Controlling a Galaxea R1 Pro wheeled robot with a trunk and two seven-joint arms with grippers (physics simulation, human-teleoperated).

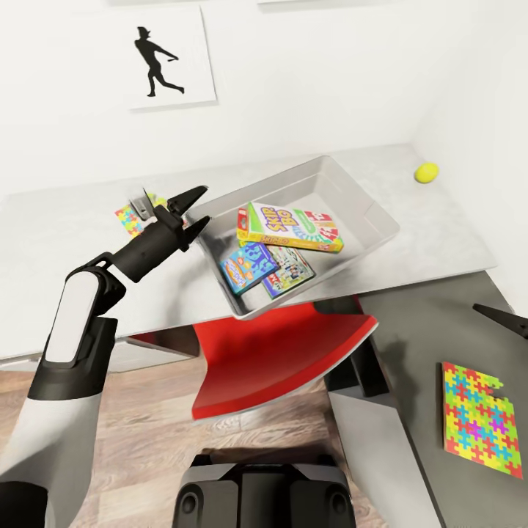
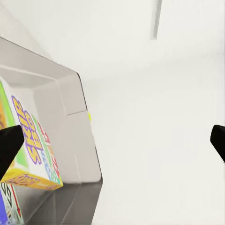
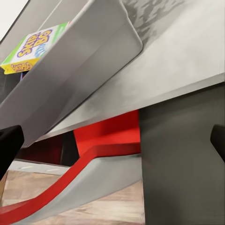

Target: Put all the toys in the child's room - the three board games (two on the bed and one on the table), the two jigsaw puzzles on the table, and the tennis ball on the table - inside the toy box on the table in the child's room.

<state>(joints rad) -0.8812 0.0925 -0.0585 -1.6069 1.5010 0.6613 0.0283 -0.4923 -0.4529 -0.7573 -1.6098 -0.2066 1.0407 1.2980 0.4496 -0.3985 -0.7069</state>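
The shallow light-grey open-top toy box (image 1: 345, 192) sits mid-frame on the light grey table (image 1: 66, 235), its near corner overhanging the front edge above a red chair seat (image 1: 286, 359). Inside lie three flat board game boxes: a green-red-yellow one (image 1: 293, 227) on top, a mostly blue one (image 1: 248, 267) and a white-green one (image 1: 291, 271) beneath it. The black left gripper (image 1: 192, 209) hovers at the box's nine o'clock wall, jaws spread and empty. Just behind it, at ten o'clock, a multicoloured jigsaw puzzle square (image 1: 129, 219) peeks out. The small yellow-green tennis ball (image 1: 426, 172) rests at two o'clock. A second jigsaw puzzle (image 1: 480, 418) lies on the dark grey section at five o'clock. The right gripper (image 3: 112, 140) points at the table's edge, fingers wide apart, holding nothing.
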